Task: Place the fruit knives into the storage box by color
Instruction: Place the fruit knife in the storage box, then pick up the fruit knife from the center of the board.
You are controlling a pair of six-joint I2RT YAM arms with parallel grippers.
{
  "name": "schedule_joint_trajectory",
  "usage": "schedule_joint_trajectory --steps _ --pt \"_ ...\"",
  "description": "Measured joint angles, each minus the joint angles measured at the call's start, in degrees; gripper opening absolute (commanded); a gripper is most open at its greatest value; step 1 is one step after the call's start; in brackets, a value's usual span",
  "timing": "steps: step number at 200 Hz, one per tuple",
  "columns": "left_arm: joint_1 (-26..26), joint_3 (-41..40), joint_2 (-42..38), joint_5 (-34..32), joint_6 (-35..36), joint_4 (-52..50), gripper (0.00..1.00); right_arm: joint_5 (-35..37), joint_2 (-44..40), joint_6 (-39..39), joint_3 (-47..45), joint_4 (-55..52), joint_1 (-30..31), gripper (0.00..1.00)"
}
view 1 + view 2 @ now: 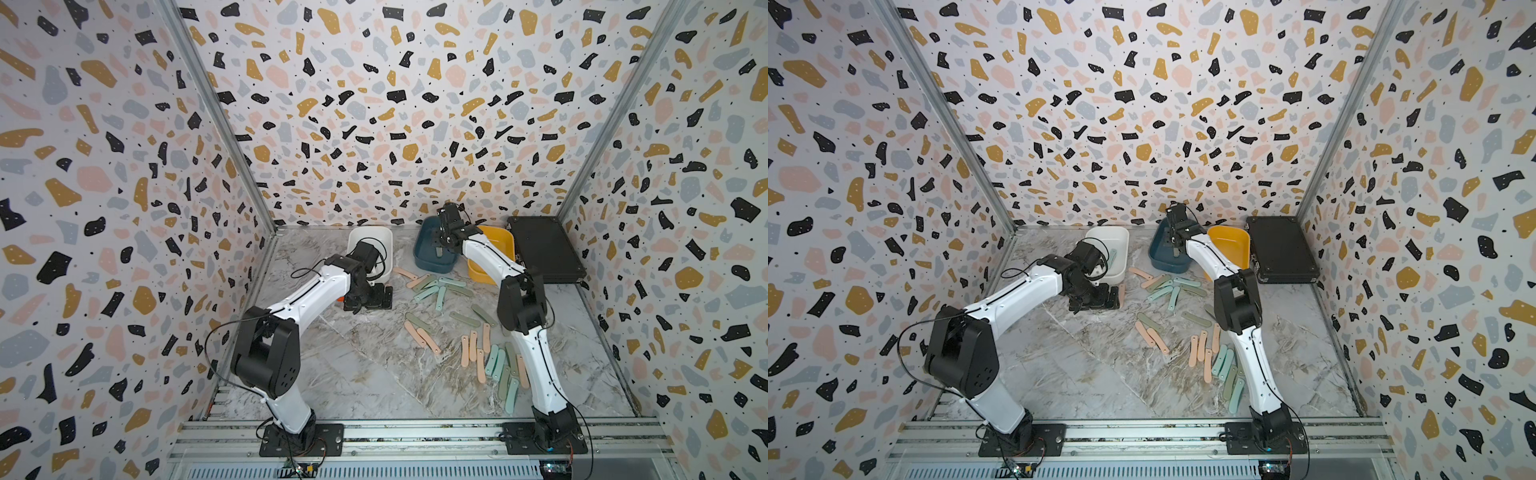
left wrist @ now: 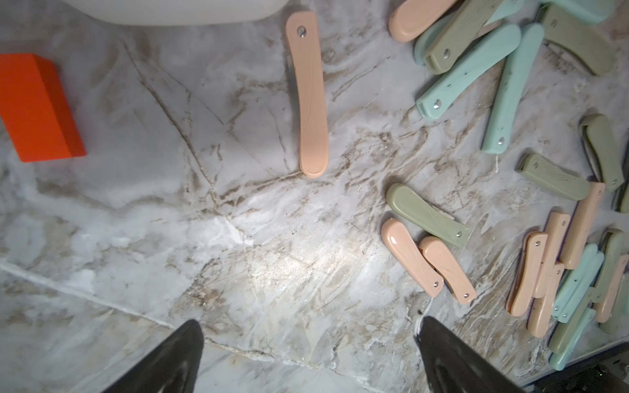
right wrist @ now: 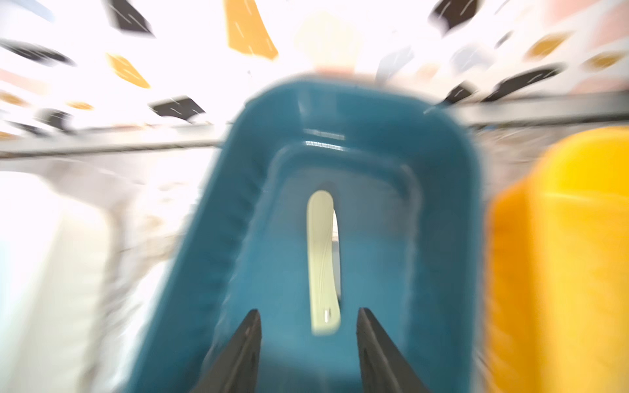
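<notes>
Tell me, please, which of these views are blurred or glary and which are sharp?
Right wrist view: heavy motion blur smears the teal tub and yellow tub, and the wall is blown out white. Left wrist view: sharp, with a bright glare patch on the marble table. Both top views: evenly lit and in focus.

1. Storage tubs: three, namely one white tub [image 1: 370,232], one teal tub [image 1: 422,259] and one yellow tub [image 1: 498,243].
2. Loose fruit knives [image 1: 428,340] on the surface [image 1: 353,374]: more than twenty, in three colours. Overlaps prevent an exact count.
3. Inside the teal tub: one green knife [image 3: 321,262].
4. One black case [image 1: 544,249].
5. One orange block [image 2: 34,109].
</notes>
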Motion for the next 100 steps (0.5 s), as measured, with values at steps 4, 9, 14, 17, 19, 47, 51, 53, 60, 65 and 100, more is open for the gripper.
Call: schedule_joint_trajectory --steps 4,9,14,17,19,47,51,53,60,65,100 --pt "0.00 -0.50 -0.66 0.07 -0.13 0.07 0.99 -0.22 -1.90 0.00 -1.97 0.35 0.04 0.49" --pt "-0.02 -1.18 -1.49 0.13 -0.35 0.11 0.99 -0.42 -5.11 0.00 -5.20 0.81 0.13 0.49" --pt "-0.02 -1.84 -2.27 0.28 -0.52 -0.04 0.99 -0.52 -7.93 0.04 -7.96 0.90 0.24 0.49" --pt "-0.02 -2.19 -2.69 0.33 -0.59 -0.15 0.99 -0.61 -9.44 0.04 -9.55 0.87 0.33 0.49" --pt "-0.02 -2.38 -2.97 0.48 -0.63 -0.31 0.99 -0.63 -10.67 0.07 -10.80 0.98 0.42 0.49" --pt "0.00 -1.90 -4.74 0.98 -1.18 -5.07 0.99 -1.79 -22.82 0.52 -26.21 0.70 2.12 0.49" --pt "0.00 -1.49 -4.85 0.87 -1.20 -5.92 0.99 -2.10 -24.13 0.68 -28.44 0.50 2.43 0.49" --pt "0.00 -1.27 -4.94 0.87 -1.20 -6.21 0.99 -2.10 -24.94 0.72 -29.70 0.48 2.64 0.49" --pt "0.00 -0.94 -5.38 0.92 -1.38 -6.75 0.99 -2.43 -27.23 0.94 -33.70 0.28 3.26 0.49" --pt "0.00 -0.96 -5.84 0.92 -1.55 -6.84 0.99 -2.75 -28.61 1.11 -36.48 -0.09 3.63 0.49" --pt "0.00 -6.16 -10.75 1.68 -3.15 -5.99 0.99 -4.11 -37.81 2.78 -54.90 -2.16 6.34 0.48"
